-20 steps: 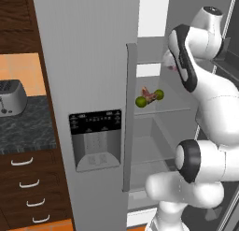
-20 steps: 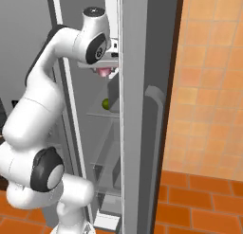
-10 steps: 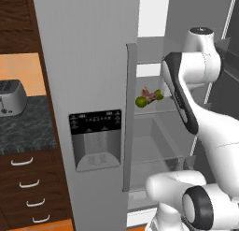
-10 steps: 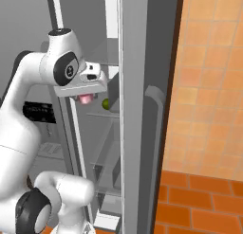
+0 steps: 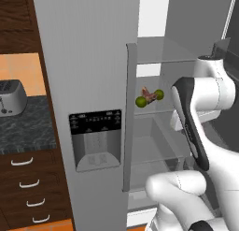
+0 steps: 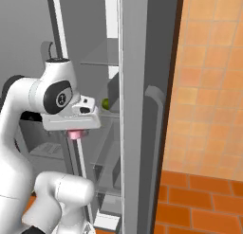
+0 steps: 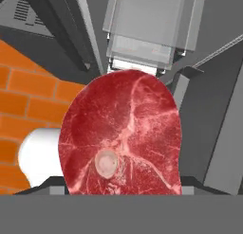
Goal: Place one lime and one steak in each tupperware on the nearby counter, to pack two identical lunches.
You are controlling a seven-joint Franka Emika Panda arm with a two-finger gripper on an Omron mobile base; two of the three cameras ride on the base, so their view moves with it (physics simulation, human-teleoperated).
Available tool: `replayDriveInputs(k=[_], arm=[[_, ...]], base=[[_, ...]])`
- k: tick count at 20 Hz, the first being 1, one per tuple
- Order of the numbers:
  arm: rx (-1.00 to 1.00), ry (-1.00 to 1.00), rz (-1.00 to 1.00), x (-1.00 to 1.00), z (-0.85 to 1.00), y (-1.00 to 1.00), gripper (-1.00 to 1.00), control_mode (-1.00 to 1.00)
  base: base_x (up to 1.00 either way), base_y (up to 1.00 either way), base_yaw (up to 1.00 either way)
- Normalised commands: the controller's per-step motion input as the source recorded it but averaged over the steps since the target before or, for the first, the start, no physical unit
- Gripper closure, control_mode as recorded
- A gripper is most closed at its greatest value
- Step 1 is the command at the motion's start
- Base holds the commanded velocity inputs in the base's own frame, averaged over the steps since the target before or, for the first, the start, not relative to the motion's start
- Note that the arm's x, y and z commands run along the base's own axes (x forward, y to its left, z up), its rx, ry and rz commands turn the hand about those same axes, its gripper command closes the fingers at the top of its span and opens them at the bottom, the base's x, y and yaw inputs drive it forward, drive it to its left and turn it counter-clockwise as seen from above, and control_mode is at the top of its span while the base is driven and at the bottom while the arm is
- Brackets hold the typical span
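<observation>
Pincer point(image 6: 75, 134) around steak point(image 7: 121, 136)

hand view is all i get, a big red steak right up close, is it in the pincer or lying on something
Observer: In the pincer. The right base view shows the steak hanging under the hand in front of the open fridge, with nothing under it.
Operator: whats on the fridge shelf
Observer: The left base view shows two limes on the shelf, with a second steak between them.
Operator: and beside the fridge
Observer: A toaster stands on the dark counter to the fridge's left.
</observation>
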Motion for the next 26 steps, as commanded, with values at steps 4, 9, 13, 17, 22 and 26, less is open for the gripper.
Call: replayDriveInputs(k=[4,9,13,17,22,26], arm=[[0.05,0.06,0.00,-0.74,-0.23,0.02,1.00,1.00],[0.00,0.00,0.00,0.00,0.00,0.00,1.00,1.00],[0.00,0.00,0.00,0.00,0.00,0.00,1.00,1.00],[0.00,0.00,0.00,0.00,0.00,0.00,1.00,1.00],[0.00,0.00,0.00,0.00,0.00,0.00,1.00,1.00],[0.00,0.00,0.00,0.00,0.00,0.00,1.00,1.00]], base=[[-0.25,0.06,0.00],[-0.41,0.92,-0.01],[0.00,1.00,0.00],[0.00,1.00,0.00],[0.00,1.00,0.00],[0.39,1.00,0.00]])
